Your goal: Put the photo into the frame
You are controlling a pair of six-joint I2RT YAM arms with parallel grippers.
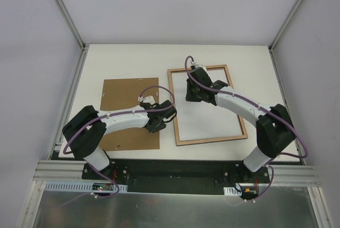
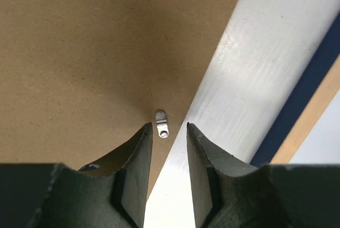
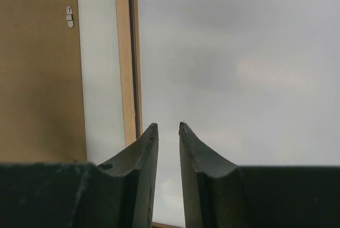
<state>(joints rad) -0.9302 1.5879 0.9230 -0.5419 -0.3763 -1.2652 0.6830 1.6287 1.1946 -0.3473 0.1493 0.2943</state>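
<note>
Right half of counter: frame (image 1: 212, 140) lies flat, wood-coloured back up, navy showing along its edge.
Frame interior: white from above, mottled grey in the right wrist view; photo not identifiable.
Surface: white counter (image 1: 133, 58), pale walls, brown backing board (image 1: 122, 100) on the left half.
Right gripper (image 3: 167, 125): over the frame's left part, fingers slightly parted, empty.
Left gripper (image 2: 168, 125): at the board's right edge, beside the frame, parted, empty.
</note>
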